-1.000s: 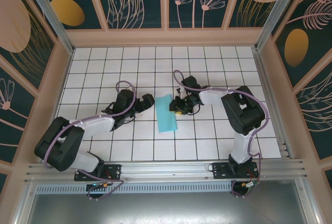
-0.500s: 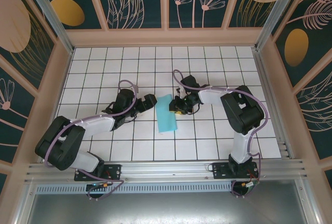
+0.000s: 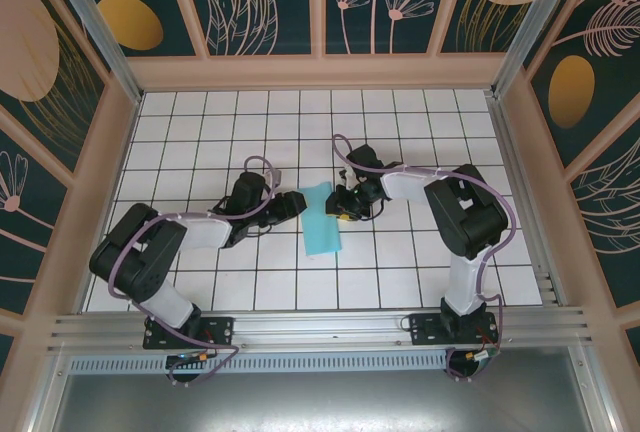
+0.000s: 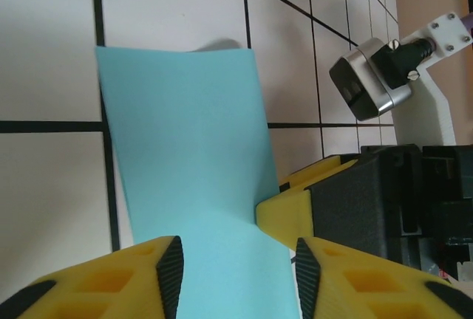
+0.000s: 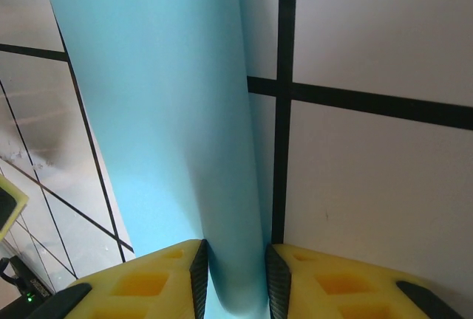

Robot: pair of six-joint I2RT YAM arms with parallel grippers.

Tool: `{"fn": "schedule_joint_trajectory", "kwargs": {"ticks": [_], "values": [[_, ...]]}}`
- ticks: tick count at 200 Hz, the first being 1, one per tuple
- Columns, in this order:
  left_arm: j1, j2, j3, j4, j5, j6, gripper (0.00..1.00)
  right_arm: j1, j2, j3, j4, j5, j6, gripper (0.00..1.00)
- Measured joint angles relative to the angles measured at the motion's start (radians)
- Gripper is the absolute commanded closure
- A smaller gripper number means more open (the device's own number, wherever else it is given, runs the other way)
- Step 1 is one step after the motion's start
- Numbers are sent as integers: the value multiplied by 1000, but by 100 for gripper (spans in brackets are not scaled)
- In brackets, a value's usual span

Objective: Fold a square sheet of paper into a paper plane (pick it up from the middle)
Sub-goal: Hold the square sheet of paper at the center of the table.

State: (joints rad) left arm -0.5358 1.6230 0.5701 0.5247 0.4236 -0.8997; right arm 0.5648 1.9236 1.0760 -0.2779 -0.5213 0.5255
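The light-blue sheet of paper [image 3: 322, 228] lies on the white grid table as a narrow strip, its right long side lifted into a rounded fold. My right gripper [image 3: 340, 206] is shut on that fold; in the right wrist view the curled paper [image 5: 162, 97] fills the gap between the pads of the gripper [image 5: 234, 275]. My left gripper [image 3: 298, 202] is at the strip's upper left edge. In the left wrist view its jaws stand apart over the paper [image 4: 185, 149], the gripper [image 4: 238, 271] open, with a yellow finger of the right gripper [image 4: 284, 215] just beyond.
Wooden frame walls with dark floral panels enclose the table [image 3: 200, 122]. An aluminium rail [image 3: 320, 327] runs along the near edge by the arm bases. The right wrist's silver camera [image 4: 369, 83] sits close to my left fingers.
My left arm has slid right until its fingers are over the paper's left edge, and its jaws have narrowed. The right gripper and paper have stayed put.
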Motion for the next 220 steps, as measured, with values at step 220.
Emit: {"fn": "schedule_joint_trajectory", "kwargs": {"ticks": [220], "values": [[-31, 165, 137, -169, -20, -2, 83, 46, -71, -5, 0, 117, 10, 47]]}}
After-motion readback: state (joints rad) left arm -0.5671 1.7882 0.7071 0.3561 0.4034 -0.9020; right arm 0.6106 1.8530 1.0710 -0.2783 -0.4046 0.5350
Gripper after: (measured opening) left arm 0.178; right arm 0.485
